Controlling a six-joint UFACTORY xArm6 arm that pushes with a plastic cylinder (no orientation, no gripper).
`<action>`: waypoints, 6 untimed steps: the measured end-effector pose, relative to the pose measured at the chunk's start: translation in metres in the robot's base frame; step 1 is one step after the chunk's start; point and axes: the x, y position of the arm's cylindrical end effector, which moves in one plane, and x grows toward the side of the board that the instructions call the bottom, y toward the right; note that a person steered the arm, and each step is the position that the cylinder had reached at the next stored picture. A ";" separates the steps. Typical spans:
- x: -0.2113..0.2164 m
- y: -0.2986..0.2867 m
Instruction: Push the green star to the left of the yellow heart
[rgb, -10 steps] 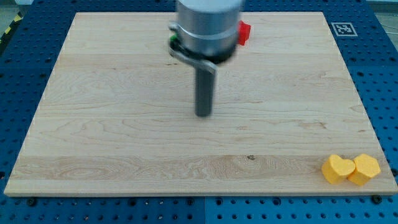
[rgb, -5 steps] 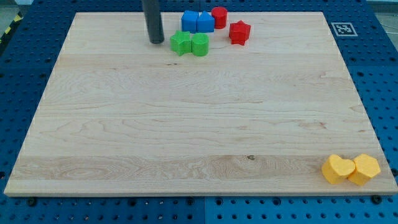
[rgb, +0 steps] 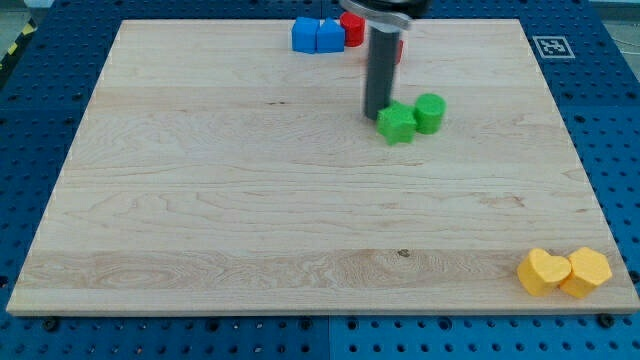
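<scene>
The green star (rgb: 397, 124) lies on the wooden board (rgb: 200, 200), right of centre in the upper half. A green round block (rgb: 430, 112) touches it on its upper right. My tip (rgb: 376, 113) stands at the star's upper left edge, touching or nearly touching it. The yellow heart (rgb: 543, 271) lies at the board's bottom right corner, with a yellow hexagonal block (rgb: 586, 272) pressed against its right side. The star is far up and to the left of the heart.
Two blue blocks (rgb: 316, 35) sit side by side at the board's top edge. A red round block (rgb: 351, 26) lies next to them. Another red block (rgb: 398, 48) is mostly hidden behind the rod. A marker tag (rgb: 551, 46) is at the view's top right.
The tip has swung from the left of the green blocks to the star's upper left. The green star and green round block have slid down and to the right, away from the blue and red blocks.
</scene>
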 end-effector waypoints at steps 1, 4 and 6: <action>0.003 0.030; 0.124 0.058; 0.177 0.068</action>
